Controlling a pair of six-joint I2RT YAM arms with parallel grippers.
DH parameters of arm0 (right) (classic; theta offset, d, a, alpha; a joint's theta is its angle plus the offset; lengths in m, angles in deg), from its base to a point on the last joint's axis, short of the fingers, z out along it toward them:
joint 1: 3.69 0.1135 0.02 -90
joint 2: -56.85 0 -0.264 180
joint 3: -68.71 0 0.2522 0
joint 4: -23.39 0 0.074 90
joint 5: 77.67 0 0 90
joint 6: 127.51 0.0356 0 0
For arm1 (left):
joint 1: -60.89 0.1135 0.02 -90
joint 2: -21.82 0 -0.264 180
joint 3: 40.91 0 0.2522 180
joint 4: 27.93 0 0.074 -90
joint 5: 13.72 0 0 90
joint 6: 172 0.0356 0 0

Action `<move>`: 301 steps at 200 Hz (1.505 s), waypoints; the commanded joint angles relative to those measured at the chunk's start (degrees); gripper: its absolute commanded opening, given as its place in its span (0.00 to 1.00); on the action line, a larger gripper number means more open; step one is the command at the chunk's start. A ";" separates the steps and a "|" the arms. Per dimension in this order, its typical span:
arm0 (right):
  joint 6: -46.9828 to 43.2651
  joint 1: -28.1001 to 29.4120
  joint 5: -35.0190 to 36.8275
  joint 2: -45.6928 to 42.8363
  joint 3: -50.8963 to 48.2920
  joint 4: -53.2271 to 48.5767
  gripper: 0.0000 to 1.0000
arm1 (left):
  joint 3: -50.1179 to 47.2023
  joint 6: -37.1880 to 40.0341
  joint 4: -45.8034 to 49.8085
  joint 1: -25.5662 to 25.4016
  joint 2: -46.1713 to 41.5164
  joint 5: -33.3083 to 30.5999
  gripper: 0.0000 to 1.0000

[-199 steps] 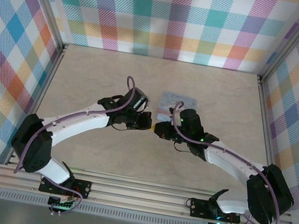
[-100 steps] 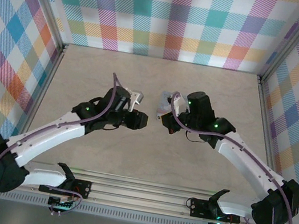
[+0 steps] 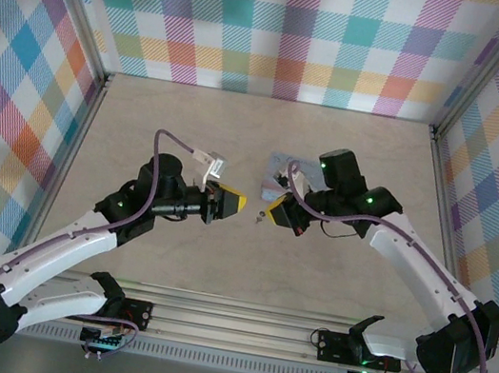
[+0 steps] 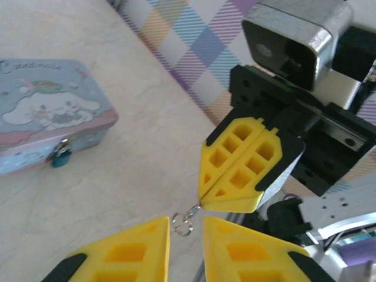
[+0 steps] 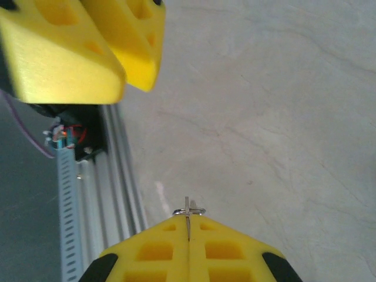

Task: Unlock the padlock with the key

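Observation:
My right gripper (image 3: 269,215) is shut on the tiny metal key (image 5: 188,210), whose ring sticks out past the tips. In the left wrist view that ring (image 4: 183,224) hangs from the right gripper's closed yellow fingers (image 4: 244,167). It dangles just beyond the tips of my left gripper (image 4: 186,228), which is open and not clamping it. The two grippers face each other tip to tip above the table, the left gripper (image 3: 238,204) on the left. The small teal padlock (image 4: 60,154) hangs on the front of the pale blue cartoon tin box (image 4: 47,114), well apart from both grippers.
The tin box (image 3: 281,165) sits mid-table, partly behind the right arm. The aluminium rail (image 5: 114,176) runs along the near table edge below the grippers. Plaid walls (image 3: 287,29) close in the back and sides. Bare beige tabletop (image 3: 173,125) lies to the left.
The left arm has risen and turned its tips toward the right gripper. Its jaws have parted. The right gripper stays shut on the key.

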 commanded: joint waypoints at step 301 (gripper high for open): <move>6.25 -5.79 -22.52 0.62 2.25 -0.28 0.00 | 2.53 -6.78 -14.20 -3.04 6.75 14.69 0.23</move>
